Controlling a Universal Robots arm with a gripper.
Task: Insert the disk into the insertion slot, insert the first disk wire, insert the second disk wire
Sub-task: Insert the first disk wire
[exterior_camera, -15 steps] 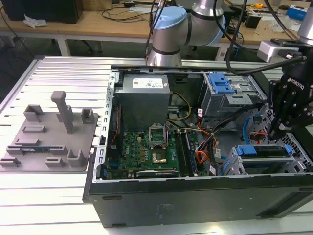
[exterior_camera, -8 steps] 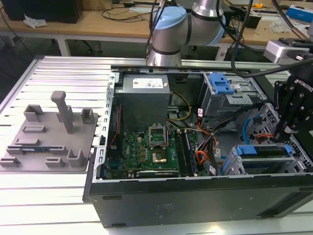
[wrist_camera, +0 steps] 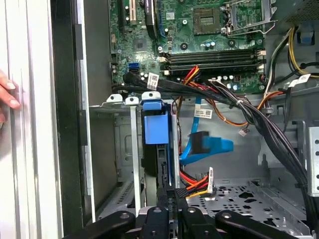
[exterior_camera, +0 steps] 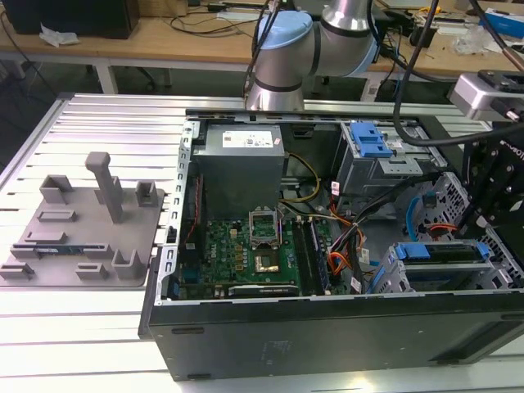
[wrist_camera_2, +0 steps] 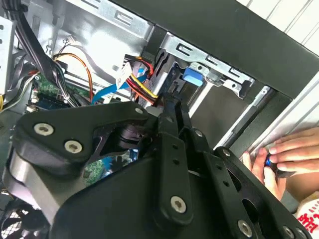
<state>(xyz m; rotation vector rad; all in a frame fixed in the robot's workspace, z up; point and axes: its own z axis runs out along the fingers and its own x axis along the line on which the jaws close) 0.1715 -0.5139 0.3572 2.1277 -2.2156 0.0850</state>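
First wrist view: disk (wrist_camera: 154,124) in insertion slot (wrist_camera: 124,145); tool (wrist_camera: 170,198) clamped on wire plug (wrist_camera: 186,191); wire (wrist_camera: 196,180) probably limp, grip rigid plug.

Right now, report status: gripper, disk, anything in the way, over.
Gripper near disk, beside red-yellow wires. Disk in insertion slot. Person's hand at case edge.

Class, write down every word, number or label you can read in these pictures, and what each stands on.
Nothing can be quoted.
On the grey power box, a sticker: print too small to read.
On the white cable tags: print too blurred to read.
On a white thing: red print, cut off, unreadable.
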